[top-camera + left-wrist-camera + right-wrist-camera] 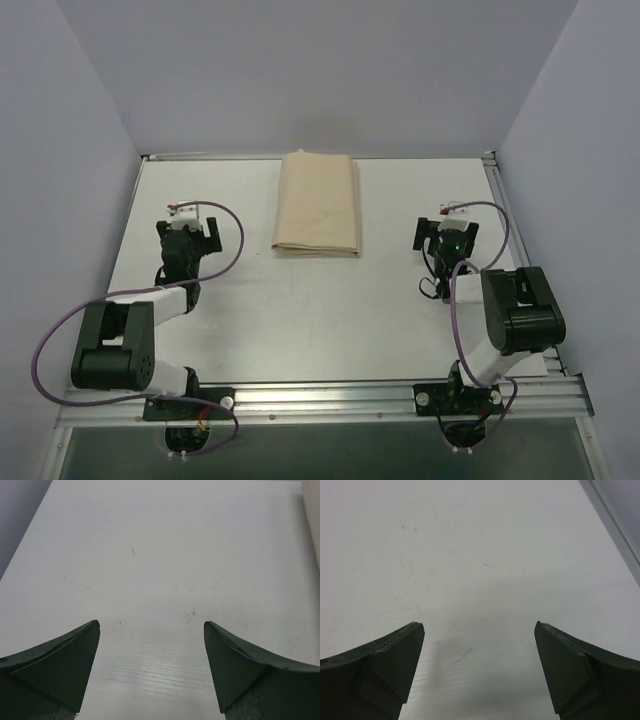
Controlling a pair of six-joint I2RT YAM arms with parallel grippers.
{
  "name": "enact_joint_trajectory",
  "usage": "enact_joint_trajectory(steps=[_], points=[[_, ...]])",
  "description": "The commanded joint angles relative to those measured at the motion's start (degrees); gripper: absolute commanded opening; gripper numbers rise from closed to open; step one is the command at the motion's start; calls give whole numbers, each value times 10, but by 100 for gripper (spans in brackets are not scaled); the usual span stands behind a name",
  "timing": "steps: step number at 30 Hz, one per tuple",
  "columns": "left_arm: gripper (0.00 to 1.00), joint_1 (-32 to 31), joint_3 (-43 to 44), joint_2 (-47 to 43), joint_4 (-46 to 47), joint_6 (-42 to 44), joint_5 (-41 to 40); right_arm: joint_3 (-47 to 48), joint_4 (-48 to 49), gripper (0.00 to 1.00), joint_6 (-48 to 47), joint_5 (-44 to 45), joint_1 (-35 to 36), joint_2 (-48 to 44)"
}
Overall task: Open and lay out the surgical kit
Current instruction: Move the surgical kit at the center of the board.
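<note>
While both arms were bent low over the white table (300, 320), the folded beige cloth bundle (317, 205) lay closed at the far middle of it. It was between the two arms and well apart from both. The left gripper (151, 626) had its jaws spread wide and held nothing, with only the table surface between them. The right gripper (479, 625) was also spread wide and held nothing, and it was near the right edge of the table. In the left wrist view, one edge of the bundle showed at the far right.
</note>
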Motion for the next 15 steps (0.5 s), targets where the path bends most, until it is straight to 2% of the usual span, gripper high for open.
enact_joint_trajectory(steps=[1,2,4,6,7,8,9,10,11,12,13,15], points=[[94,-15,70,-74,-103,-11,-55,141,-245,100,-2,77,52,-43],[94,-14,78,-91,-128,-21,-57,230,-299,100,23,75,57,-21],[94,-11,96,-107,-149,-86,-74,298,-410,100,89,34,57,-3],[94,-11,117,-133,-232,-190,-119,380,-472,100,121,-13,49,24],[94,-11,144,-140,-274,-229,-150,405,-517,100,134,-138,31,37],[94,-8,164,-147,-380,-271,-167,424,-517,100,138,-210,20,55],[94,-5,185,-147,-427,-320,-173,430,-502,100,152,-270,12,61],[94,0,223,-144,-486,-340,-152,428,-466,100,195,-336,3,64],[94,13,236,-133,-546,-354,-137,430,-459,100,217,-345,1,72],[94,21,246,-127,-555,-345,-99,433,-455,100,234,-354,0,75],[94,50,254,-118,-551,-343,13,434,-429,100,261,-397,-5,81],[94,94,262,-83,-544,-351,105,454,-425,100,285,-434,-8,110]])
